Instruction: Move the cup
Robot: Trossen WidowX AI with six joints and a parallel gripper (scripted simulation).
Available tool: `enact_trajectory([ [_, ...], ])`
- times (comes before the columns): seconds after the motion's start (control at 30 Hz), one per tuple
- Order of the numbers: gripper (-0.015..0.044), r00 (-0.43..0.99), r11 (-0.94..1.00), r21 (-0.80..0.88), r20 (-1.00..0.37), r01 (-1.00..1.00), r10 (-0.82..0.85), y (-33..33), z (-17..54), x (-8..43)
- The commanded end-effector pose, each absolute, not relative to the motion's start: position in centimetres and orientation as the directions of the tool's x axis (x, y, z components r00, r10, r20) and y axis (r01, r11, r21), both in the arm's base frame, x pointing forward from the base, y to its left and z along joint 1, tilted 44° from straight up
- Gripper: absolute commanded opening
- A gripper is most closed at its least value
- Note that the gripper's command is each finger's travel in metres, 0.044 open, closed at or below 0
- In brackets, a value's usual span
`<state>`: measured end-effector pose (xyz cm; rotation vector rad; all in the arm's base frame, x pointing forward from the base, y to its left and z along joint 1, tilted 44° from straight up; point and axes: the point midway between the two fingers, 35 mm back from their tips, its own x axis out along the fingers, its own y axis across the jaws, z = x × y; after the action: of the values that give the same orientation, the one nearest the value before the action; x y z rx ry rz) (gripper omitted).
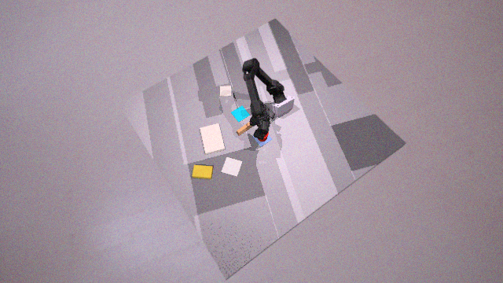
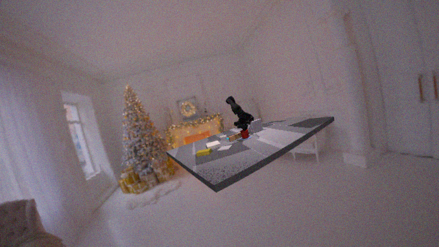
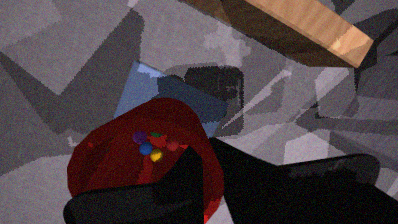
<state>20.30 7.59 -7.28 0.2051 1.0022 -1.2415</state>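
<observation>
Wrist view is showing the jaws closing on the side of the red cup (image 1: 264,137) (image 2: 245,134) (image 3: 97,162), with one jaw seeming to be going inside the mouth and the other staying outside. So they are gripping the cup by its wall. The mouth is looking lopsided, not nicely round, so maybe the wall is bending like soft plastic, or the cup is leaning a bit; I cannot tell which. Small marbles (image 3: 145,148) are sitting low inside, and they could be rolling if it tips. The cup is likely being light, but the marbles are making the bottom heavier. Holding near the rim, where the jaws are pinching, should be working if the squeeze is gentle and the lifting is slow and straight. A smooth wall might be slipping

Under and beside the cup, the blue pad (image 1: 262,144) (image 3: 131,92) is lying on the surface. A wooden block (image 1: 244,129) (image 2: 234,137) (image 3: 320,30) is resting close by. Past it, the bright cyan square (image 1: 240,114) is probably being the other pad, so the cup should be going around or over the block
</observation>
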Motion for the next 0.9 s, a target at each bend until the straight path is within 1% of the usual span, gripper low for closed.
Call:
enact_trajectory([
  [0.0, 0.0000, -0.013, 0.369, -0.357, -0.734, 0.858, -0.679, 8.8, -6.5, 20.6],
  [0.43, 0.0000, -0.013, 0.372, -0.363, -0.731, 0.855, -0.682, 12.0, -2.6, 20.3],
  [0.87, 0.0000, -0.014, 0.372, -0.363, -0.730, 0.854, -0.683, 11.8, -2.1, 20.1],
])
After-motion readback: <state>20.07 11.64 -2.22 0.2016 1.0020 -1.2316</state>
